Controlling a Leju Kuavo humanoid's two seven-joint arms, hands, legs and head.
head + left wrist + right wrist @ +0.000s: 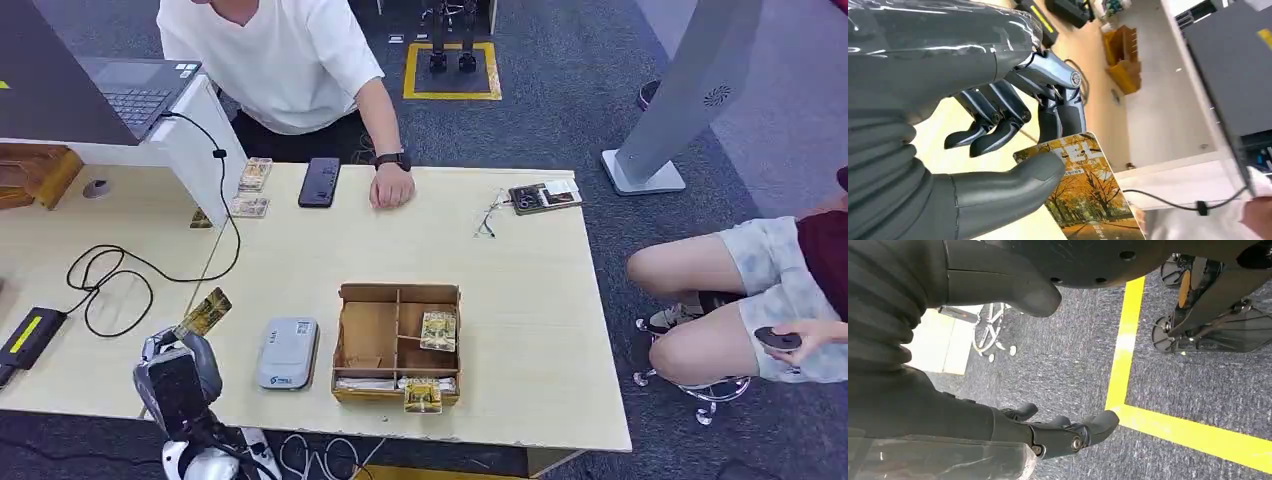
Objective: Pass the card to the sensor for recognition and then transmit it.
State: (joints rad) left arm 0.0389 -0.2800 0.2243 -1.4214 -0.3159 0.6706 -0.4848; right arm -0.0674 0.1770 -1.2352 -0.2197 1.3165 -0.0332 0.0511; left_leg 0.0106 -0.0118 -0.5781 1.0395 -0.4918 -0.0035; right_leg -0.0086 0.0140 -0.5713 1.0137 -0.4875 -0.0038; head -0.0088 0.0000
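Head view: the left hand (178, 352) pinches a card (205, 311) printed with autumn trees, raised above the table (520, 300) left of the grey sensor (288, 352). The right hand (1048, 432) hangs over carpet, fingers apart, holding nothing. Beyond, a person's hand (392, 186) rests on the table's far edge.

A glossy printed card (1083, 192) is pinched in the left hand (998, 125), whose thumb is seen as matt grey plastic and whose fingers (990, 131) as darker, shinier metal. The table (520, 300) is finished in pale smooth laminate, the compartmented box (397, 345) seemingly in plain wood
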